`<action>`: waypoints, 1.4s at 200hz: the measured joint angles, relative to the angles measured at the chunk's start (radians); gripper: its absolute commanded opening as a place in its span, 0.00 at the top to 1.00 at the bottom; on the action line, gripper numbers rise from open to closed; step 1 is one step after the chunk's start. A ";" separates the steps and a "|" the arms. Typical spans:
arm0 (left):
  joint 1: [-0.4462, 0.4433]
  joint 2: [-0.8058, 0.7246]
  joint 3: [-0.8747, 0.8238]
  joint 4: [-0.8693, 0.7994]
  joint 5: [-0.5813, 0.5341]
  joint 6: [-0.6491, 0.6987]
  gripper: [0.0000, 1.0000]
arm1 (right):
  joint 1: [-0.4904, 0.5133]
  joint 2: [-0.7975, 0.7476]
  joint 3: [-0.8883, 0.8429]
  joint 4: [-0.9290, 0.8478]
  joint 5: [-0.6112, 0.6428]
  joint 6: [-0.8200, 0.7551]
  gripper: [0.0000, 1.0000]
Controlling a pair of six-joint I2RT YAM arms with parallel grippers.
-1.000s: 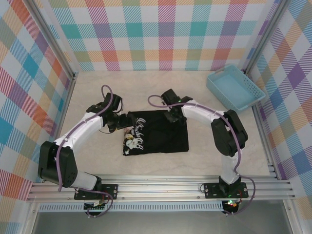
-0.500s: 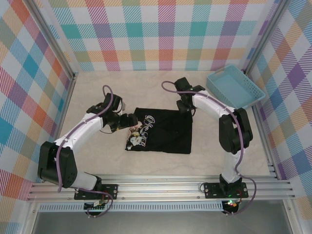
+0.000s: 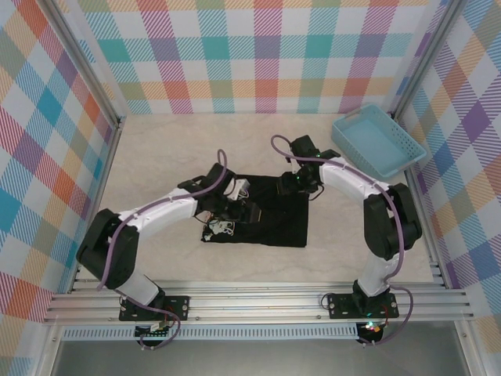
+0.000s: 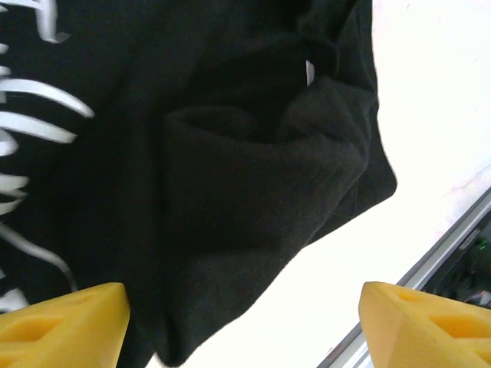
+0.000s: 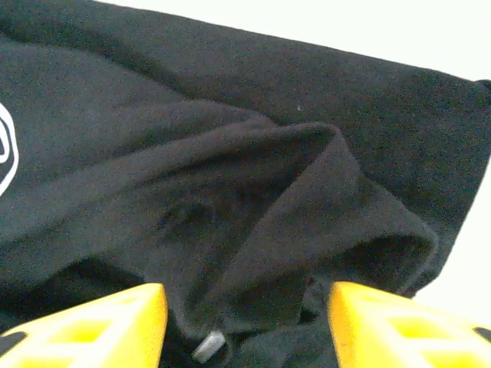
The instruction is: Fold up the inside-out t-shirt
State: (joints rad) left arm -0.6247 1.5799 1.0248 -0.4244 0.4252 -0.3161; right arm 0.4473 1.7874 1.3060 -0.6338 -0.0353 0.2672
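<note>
Shirt: black shirt lies mid-frame on the bench, long axis running left to right, print at its lower left corner.
Left claw: left claw is spread wide and holds nothing. It sits near the shirt's middle, just right of the print.
Right claw: right claw is spread and grips nothing. It sits at the shirt's upper right corner, with a raised fold of cloth lying between its fingers in the wrist view.
Key relation: the right claw is over the right end of the long axis, the left claw near its middle; the cloth extends toward the bottom of the frame from both.
Judgement: the right claw is nearer a usable edge, while the left needs to reach an edge.
</note>
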 measured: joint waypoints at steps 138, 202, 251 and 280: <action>-0.113 0.142 0.113 0.147 0.045 0.138 0.97 | -0.130 0.102 0.107 -0.002 0.015 -0.051 0.92; -0.212 0.210 0.230 0.242 0.222 0.164 0.72 | -0.173 0.168 0.183 -0.038 -0.065 -0.068 0.75; -0.319 0.319 0.333 0.203 0.216 0.214 0.33 | -0.218 0.160 0.178 -0.063 -0.106 -0.068 0.49; -0.322 0.294 0.327 0.139 0.181 0.249 0.29 | -0.232 0.040 0.068 -0.068 -0.109 -0.056 0.44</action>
State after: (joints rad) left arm -0.9470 1.8744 1.3514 -0.2852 0.6064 -0.0666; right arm 0.2150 1.8271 1.3743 -0.7021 -0.1448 0.2108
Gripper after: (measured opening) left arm 0.700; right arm 0.544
